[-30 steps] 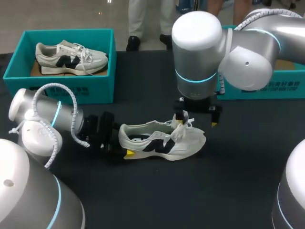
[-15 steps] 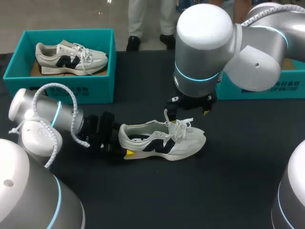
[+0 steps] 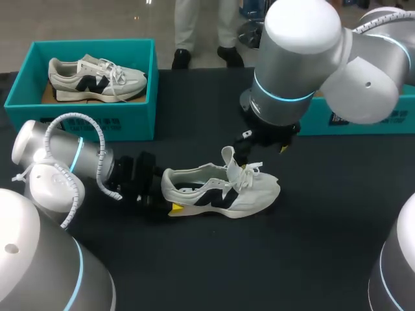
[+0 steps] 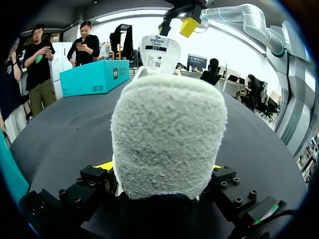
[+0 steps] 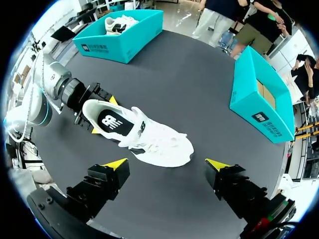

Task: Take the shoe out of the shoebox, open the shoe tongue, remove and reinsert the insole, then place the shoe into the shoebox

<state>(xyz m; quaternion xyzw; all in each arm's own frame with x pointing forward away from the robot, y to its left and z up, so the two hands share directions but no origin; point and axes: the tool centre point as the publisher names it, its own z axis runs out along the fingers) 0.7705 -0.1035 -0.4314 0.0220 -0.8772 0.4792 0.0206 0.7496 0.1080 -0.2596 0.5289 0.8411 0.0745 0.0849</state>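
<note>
My left pincer (image 4: pixel 159 169) clamping heel (image 4: pixel 167 139) of white-and-black mesh sneaker (image 3: pixel 220 191); my right pincer (image 5: pixel 167 164) hovering spread wide above its tongue (image 3: pixel 228 157).

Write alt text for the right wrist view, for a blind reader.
A white shoe sits on the black table, its heel clamped in the left tool, with the right tool open above it. Beyond the shoe stand two teal shoeboxes, one holding a second shoe.

The shoe (image 3: pixel 220 189) lies on the tabletop (image 3: pixel 311 246), left claw (image 3: pixel 163 194) at its heel, right claw (image 3: pixel 262 144) above its tongue (image 3: pixel 227 157); shoebox (image 3: pixel 84 123) behind left, second box (image 3: pixel 363 120) behind right.
</note>
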